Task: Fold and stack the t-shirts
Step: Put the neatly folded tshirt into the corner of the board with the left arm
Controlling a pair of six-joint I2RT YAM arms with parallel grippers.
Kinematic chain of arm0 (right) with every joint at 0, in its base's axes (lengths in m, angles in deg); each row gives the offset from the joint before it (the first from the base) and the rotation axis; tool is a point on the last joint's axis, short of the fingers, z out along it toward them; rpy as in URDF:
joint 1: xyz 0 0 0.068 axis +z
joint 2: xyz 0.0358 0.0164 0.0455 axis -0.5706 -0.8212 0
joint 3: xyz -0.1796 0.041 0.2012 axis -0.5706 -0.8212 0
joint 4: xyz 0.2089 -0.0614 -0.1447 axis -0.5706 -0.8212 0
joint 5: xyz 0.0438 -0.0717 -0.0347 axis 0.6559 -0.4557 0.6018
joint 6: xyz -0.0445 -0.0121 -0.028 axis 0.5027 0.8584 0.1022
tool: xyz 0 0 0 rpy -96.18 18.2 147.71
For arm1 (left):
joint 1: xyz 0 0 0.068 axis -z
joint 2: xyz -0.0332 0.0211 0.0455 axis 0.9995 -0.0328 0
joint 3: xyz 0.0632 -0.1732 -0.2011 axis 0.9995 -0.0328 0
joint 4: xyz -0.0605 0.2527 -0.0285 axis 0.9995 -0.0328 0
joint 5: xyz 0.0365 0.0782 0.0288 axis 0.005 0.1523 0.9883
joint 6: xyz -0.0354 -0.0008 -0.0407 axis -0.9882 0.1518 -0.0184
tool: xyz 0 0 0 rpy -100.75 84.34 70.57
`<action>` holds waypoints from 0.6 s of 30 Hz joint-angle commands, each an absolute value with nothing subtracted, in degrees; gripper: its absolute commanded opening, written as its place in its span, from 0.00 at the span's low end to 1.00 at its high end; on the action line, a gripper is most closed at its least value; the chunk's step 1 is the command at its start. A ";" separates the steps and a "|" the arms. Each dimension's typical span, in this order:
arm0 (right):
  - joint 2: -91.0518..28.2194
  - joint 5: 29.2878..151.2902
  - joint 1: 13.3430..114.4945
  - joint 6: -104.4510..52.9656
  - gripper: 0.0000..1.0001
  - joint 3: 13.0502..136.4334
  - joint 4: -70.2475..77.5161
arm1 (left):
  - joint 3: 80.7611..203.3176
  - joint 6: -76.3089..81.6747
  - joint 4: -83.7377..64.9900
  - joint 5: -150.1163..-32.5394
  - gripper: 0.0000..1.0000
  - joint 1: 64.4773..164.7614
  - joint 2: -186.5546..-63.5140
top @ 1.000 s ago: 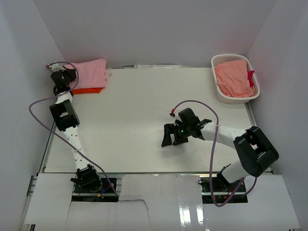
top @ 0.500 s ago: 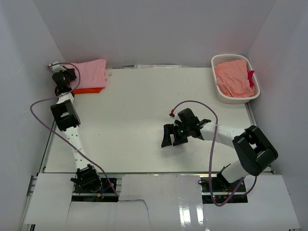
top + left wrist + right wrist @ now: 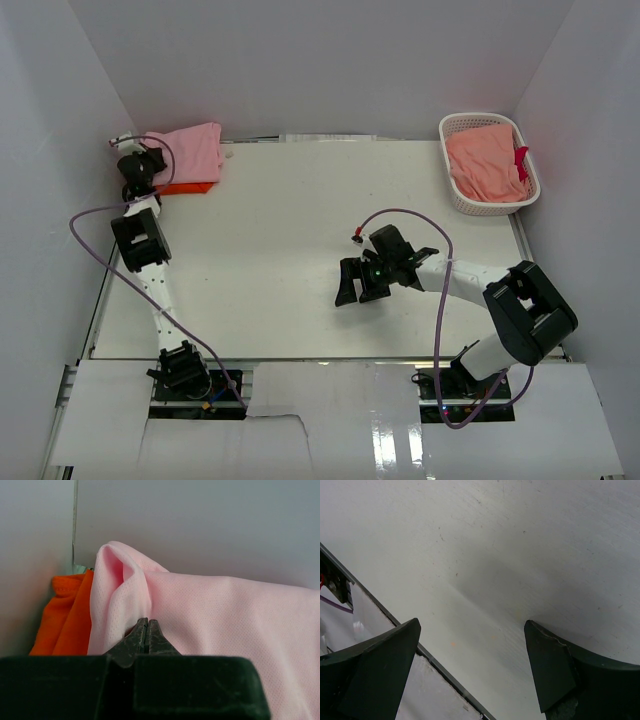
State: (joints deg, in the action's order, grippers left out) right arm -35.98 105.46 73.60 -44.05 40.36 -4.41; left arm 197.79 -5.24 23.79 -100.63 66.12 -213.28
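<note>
Far left, the tightly closed left gripper (image 3: 147, 623) touches the pink t-shirt (image 3: 225, 615) atop the orange t-shirt (image 3: 65, 615); the right gripper (image 3: 471, 630) gapes over the table (image 3: 520, 540).

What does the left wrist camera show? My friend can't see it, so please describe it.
The left claw, shut tight, points its tips at a fold of a light pink t-shirt that fills most of the view. A bright orange t-shirt peeks out at its left, and a grey wall stands behind both.
</note>
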 commanded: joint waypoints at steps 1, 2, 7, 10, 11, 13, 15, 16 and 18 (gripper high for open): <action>-35.15 105.24 74.25 -44.15 0.91 41.47 -3.77 | 196.26 -4.72 23.24 -100.82 0.00 66.76 -208.28; -34.89 105.15 74.34 -44.15 0.91 41.38 -3.68 | 196.26 -4.90 23.24 -100.82 0.00 66.85 -207.84; -33.39 104.80 74.69 -44.42 0.91 40.24 -3.59 | 195.12 -4.90 23.24 -101.43 0.00 67.29 -203.97; -32.17 104.36 74.78 -44.33 0.91 39.89 -3.85 | 192.75 -5.07 23.24 -101.96 0.00 67.55 -200.37; -31.47 104.10 74.78 -44.24 0.91 39.89 -4.03 | 192.13 -5.42 23.24 -102.05 0.00 67.81 -198.27; -30.58 103.74 74.78 -43.89 0.91 39.89 -4.29 | 190.20 -5.69 23.24 -102.23 0.00 67.90 -195.89; -29.18 103.13 74.78 -43.28 0.91 39.98 -4.91 | 186.08 -6.13 23.24 -102.40 0.00 68.26 -191.43; -28.22 102.95 74.87 -43.01 0.91 40.06 -5.08 | 184.32 -6.22 23.33 -102.32 0.00 68.34 -189.66; -27.33 102.34 74.87 -42.40 0.90 40.33 -6.05 | 178.61 -7.44 23.33 -102.31 0.00 68.43 -184.05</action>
